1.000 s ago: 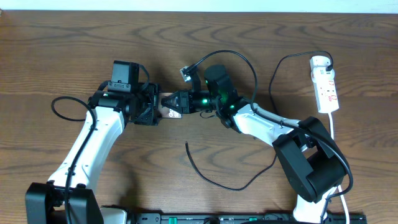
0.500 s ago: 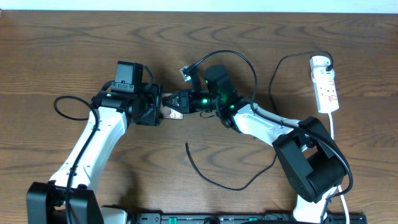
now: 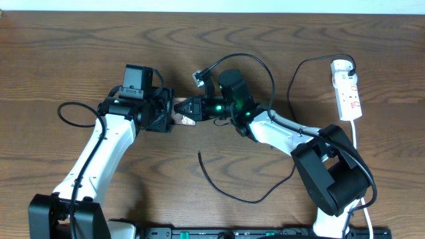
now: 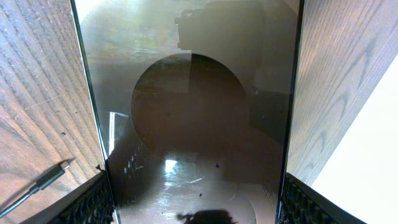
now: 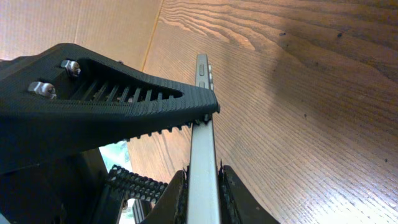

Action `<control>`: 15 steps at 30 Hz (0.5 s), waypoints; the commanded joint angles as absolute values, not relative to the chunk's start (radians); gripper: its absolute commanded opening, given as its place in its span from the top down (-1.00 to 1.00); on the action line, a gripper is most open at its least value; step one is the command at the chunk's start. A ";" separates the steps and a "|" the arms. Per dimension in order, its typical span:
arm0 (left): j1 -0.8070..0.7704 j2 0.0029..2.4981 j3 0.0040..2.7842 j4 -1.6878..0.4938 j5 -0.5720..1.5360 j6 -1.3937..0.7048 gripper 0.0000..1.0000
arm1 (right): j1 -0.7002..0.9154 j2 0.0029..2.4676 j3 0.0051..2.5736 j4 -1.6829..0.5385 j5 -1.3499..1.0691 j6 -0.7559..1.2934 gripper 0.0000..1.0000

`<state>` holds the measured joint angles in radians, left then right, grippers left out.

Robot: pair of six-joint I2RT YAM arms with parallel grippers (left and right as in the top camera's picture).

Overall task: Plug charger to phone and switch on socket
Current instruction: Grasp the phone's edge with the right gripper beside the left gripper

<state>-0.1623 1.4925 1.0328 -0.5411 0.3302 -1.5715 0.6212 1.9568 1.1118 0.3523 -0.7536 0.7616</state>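
The phone (image 3: pixel 179 120) is held off the wooden table between both grippers at centre. My left gripper (image 3: pixel 170 114) is shut across its width; in the left wrist view the dark glossy phone (image 4: pixel 193 112) fills the space between the fingers (image 4: pixel 93 202). My right gripper (image 3: pixel 184 110) pinches the phone's end. The right wrist view shows the phone (image 5: pixel 203 143) edge-on, with both fingers (image 5: pixel 175 199) pressed on its faces. The charger (image 3: pixel 229 194) lies loose on the table, its plug tip (image 3: pixel 199 153) free below the phone. The socket (image 3: pixel 348 93) lies at the far right.
A thick black robot cable (image 3: pixel 255 60) loops behind the right wrist. The right arm's base (image 3: pixel 332 176) stands at lower right, the left arm's base (image 3: pixel 66 212) at lower left. The left gripper's finger (image 5: pixel 106 106) crosses the right wrist view. The table's far edge (image 3: pixel 212 13) runs along the top.
The right gripper's jaws have closed onto the phone. The left arm has shifted slightly to the right with the phone still held.
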 commanded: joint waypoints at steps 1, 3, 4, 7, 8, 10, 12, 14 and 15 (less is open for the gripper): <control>-0.165 1.491 1.049 -0.532 0.319 -1.576 0.86 | 0.636 1.958 1.124 0.351 -0.751 0.758 0.72; -0.165 1.491 1.049 -0.532 0.319 -1.576 0.86 | 0.636 1.958 1.124 0.351 -0.751 0.758 0.74; -0.165 1.491 1.049 -0.532 0.319 -1.576 0.86 | 0.636 1.958 1.124 0.351 -0.751 0.758 0.74; -0.165 1.491 1.049 -0.532 0.319 -1.576 0.86 | 0.636 1.958 1.124 0.351 -0.751 0.758 0.77; -0.165 1.491 1.049 -0.532 0.319 -1.576 0.85 | 0.636 1.958 1.124 0.351 -0.751 0.758 0.78; -0.165 1.491 1.049 -0.533 0.319 -1.576 0.86 | 0.636 1.958 1.124 0.351 -0.751 0.758 0.87; -0.165 1.491 1.049 -0.533 0.319 -1.576 0.85 | 0.636 1.958 1.124 0.351 -0.751 0.758 0.91; -0.165 1.491 1.049 -0.533 0.319 -1.576 0.85 | 0.636 1.958 1.124 0.351 -0.751 0.758 0.93; -0.165 1.491 1.049 -0.533 0.319 -1.576 0.85 | 0.636 1.958 1.124 0.351 -0.751 0.758 0.95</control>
